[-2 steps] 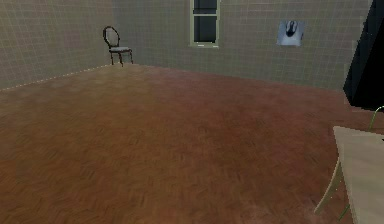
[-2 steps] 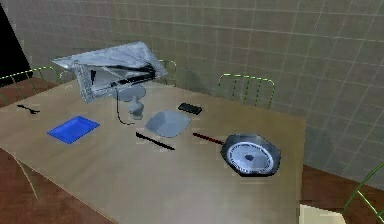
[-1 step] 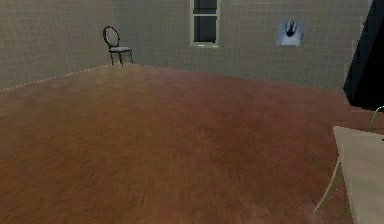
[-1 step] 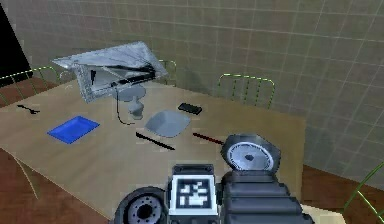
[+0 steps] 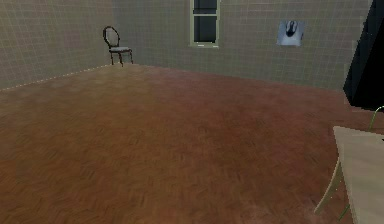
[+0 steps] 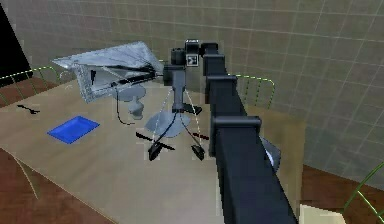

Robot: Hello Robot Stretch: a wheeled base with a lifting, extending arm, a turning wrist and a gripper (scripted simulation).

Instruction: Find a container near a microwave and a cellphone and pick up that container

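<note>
Pale table (image 6: 100,165), one blue tray (image 6: 74,129)

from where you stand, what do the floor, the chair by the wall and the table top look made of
floor: reddish-brown wood planks, slight sheen, going by the streaky grain. chair: thin dark frame, probably metal with a dull finish; too slim for wood. table top: pale matte wood or laminate; the look leaves that open.

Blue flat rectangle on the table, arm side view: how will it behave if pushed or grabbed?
The flat blue rectangular thing lies low on the pale wooden table, so it probably slides rather than tips or rolls. Its thin profile likely leaves little edge to grasp.
</note>
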